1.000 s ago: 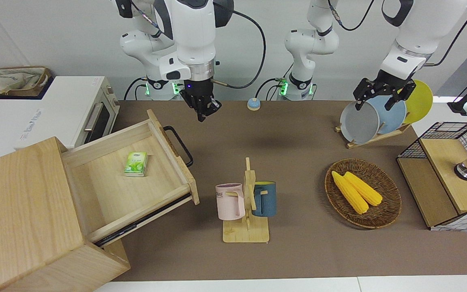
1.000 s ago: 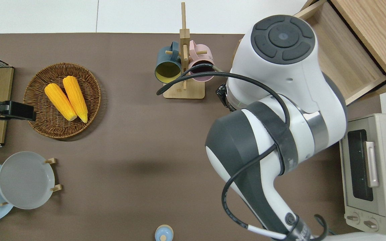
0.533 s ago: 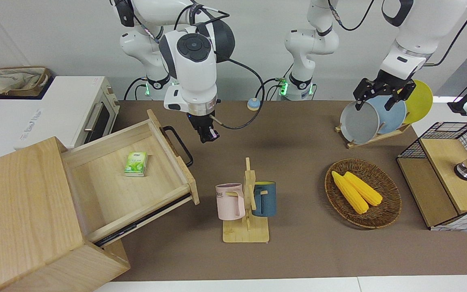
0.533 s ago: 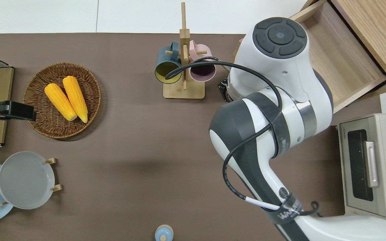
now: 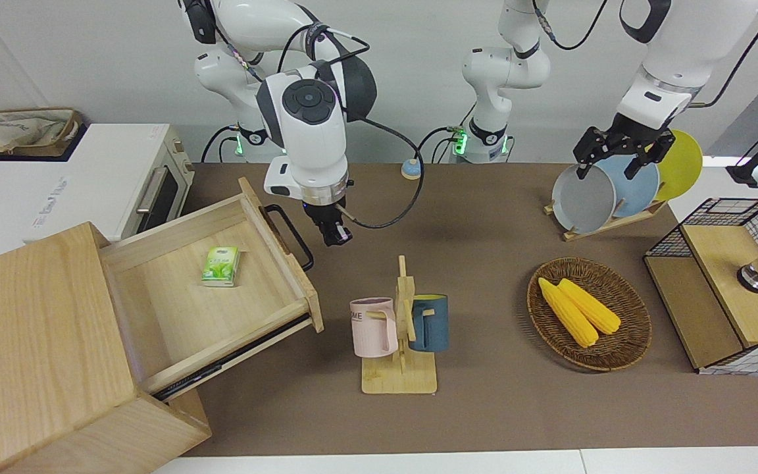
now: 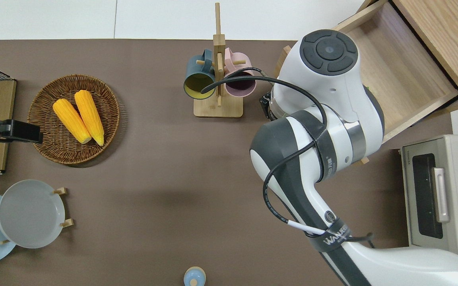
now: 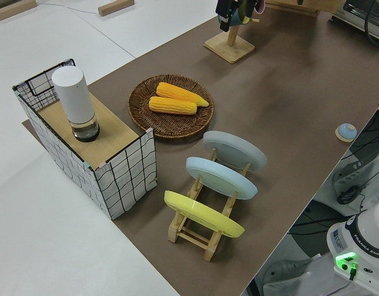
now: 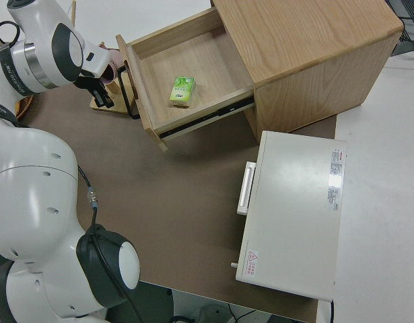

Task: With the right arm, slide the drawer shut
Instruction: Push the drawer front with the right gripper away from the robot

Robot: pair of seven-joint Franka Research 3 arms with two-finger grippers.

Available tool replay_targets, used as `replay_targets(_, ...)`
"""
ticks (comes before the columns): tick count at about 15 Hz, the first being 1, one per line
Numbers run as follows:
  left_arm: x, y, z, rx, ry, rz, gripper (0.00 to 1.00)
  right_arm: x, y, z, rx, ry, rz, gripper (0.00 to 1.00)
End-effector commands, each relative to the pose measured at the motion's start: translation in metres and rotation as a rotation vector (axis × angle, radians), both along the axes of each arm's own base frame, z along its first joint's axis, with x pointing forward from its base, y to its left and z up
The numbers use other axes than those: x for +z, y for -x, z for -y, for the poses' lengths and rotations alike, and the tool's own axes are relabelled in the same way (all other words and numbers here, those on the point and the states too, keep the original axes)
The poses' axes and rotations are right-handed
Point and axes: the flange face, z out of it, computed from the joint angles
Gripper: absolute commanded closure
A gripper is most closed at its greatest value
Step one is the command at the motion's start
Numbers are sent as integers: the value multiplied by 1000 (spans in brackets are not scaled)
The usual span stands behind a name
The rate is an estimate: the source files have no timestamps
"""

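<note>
Your right hand [image 5: 335, 235] hangs just beside the black bar handle [image 5: 291, 235] of the drawer [image 5: 221, 289], apparently not touching it; its fingers look closed on nothing. The drawer stands pulled out from its cabinet [image 5: 30, 342] at the right arm's end of the bench [image 5: 484, 408]. The left arm is parked.

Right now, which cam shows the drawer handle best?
Front view: the drawer's whole black handle shows against the mat, with the right gripper close beside it. The right side view shows the handle edge-on. In the overhead view the arm hides it. The left side view doesn't show it.
</note>
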Motion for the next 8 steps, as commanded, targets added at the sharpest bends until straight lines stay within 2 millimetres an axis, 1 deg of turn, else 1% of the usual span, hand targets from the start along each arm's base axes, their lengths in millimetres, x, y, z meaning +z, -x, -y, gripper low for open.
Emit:
replay_targets(1, 2, -4, 0, -8, -16, 8, 5, -13, -3, 6, -33, -29, 10, 1000)
replay_targets(3, 2, -4, 0, -8, -16, 8, 5, -15, -8, 16, -44, -27, 11, 1000)
replay_targets(7, 2, -4, 0, -8, -16, 8, 5, -22, -19, 29, -54, -29, 33, 1000)
replay_targets(8, 2, -4, 0, -8, -16, 8, 2, -25, -22, 36, -66, -28, 34, 1000)
